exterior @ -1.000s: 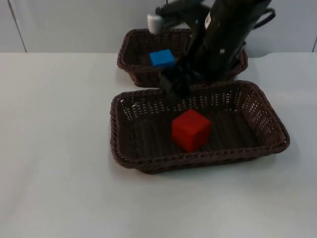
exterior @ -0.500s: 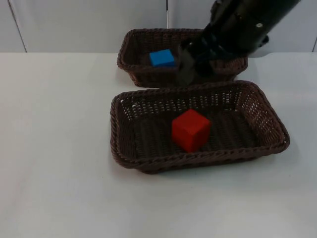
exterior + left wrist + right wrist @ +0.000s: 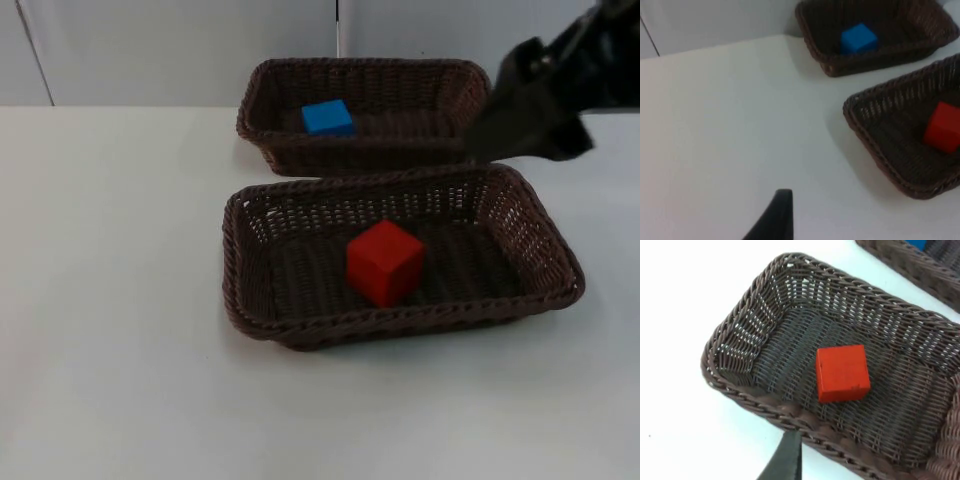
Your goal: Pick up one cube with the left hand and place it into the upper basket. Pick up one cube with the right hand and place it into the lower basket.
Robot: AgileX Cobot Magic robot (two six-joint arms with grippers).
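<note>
White surface (image 3: pixel 120 300), near brown wicker basket (image 3: pixel 545 245) holding a red cube (image 3: pixel 385 262) at its middle, far basket (image 3: pixel 262 90) holding a blue cube (image 3: pixel 327 117) toward its left, right gripper (image 3: pixel 530 105) raised above the baskets' right ends, finger spread cannot be told.

Two wicker baskets stand on the bench (image 3: pixel 120 300), the upper basket (image 3: pixel 262 100) just behind the lower basket (image 3: pixel 240 290). One cube (image 3: pixel 327 117) lies in the upper basket's left part; another cube (image 3: pixel 385 262) sits in the middle of the lower basket.
</note>
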